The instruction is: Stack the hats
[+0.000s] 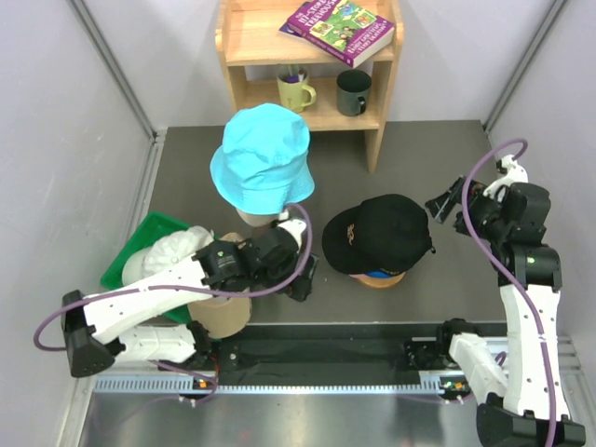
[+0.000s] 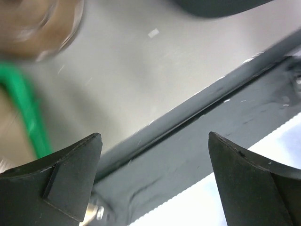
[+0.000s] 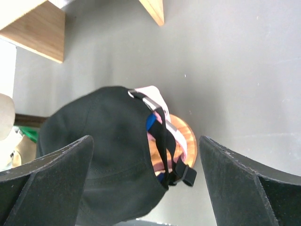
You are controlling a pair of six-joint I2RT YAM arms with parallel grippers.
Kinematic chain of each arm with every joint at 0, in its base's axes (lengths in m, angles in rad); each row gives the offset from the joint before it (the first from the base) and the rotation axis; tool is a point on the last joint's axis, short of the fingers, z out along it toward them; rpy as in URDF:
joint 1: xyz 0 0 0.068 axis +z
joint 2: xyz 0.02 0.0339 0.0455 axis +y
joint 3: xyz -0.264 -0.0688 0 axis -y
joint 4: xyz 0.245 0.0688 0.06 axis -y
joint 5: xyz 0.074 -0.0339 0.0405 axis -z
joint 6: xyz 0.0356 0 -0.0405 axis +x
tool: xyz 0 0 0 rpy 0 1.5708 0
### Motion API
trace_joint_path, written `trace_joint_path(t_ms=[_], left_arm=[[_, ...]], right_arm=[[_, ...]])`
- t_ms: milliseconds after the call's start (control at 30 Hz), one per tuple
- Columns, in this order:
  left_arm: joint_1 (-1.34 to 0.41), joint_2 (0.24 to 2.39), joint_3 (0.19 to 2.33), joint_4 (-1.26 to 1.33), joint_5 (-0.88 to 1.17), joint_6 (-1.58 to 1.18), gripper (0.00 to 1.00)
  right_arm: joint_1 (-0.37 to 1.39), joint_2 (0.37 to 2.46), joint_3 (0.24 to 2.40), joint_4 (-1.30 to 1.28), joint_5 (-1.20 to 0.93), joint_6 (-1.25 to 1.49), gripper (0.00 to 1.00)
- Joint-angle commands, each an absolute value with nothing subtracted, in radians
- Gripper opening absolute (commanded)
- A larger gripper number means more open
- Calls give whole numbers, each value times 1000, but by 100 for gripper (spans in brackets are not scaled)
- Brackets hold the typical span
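On black cap (image 1: 386, 233), gold emblem (image 1: 351, 235), unreadable

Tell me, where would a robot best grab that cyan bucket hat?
Likely the near brim of the cyan bucket hat, from the front: it sits crown-up on a cream head, so the brim hangs free while the crown is full.

Dark grey table (image 1: 419, 168) fills centre of top view; matte, evenly lit, soft shadows. Pale grey left wall (image 1: 65, 112) and right wall (image 1: 573, 93), each edged by slanting metal post. Light wooden shelf (image 1: 377, 140) at top centre, against back. Purple book (image 1: 337, 26) on upper board; yellow-green mug (image 1: 296, 91) and dark mug (image 1: 353, 93) below. Black rail (image 1: 326, 354) and bright steel strip (image 1: 326, 419) along bottom edge.
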State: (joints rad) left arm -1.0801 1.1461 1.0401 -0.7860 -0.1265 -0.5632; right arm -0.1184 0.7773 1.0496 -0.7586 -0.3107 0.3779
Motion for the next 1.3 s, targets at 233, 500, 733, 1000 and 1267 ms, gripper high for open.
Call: trace_joint_path(t_ms=[233, 500, 733, 1000, 1267], left_arm=[[-1086, 1098, 1048, -1277, -434, -1044, 99], [-1086, 1152, 985, -1306, -488, -1173, 91], [-1086, 1072, 894, -1267, -543, -1220, 56], [-1086, 878, 873, -1353, -537, -1189, 0], [-1086, 658, 1041, -1388, -410, -1034, 0]], right_arm=[[-127, 765, 1038, -653, -324, 399, 93], [-127, 759, 1029, -641, -341, 397, 93], [-127, 741, 1003, -627, -353, 419, 92], [-127, 776, 1023, -638, -354, 400, 92], [-123, 853, 1100, -631, -458, 397, 91]])
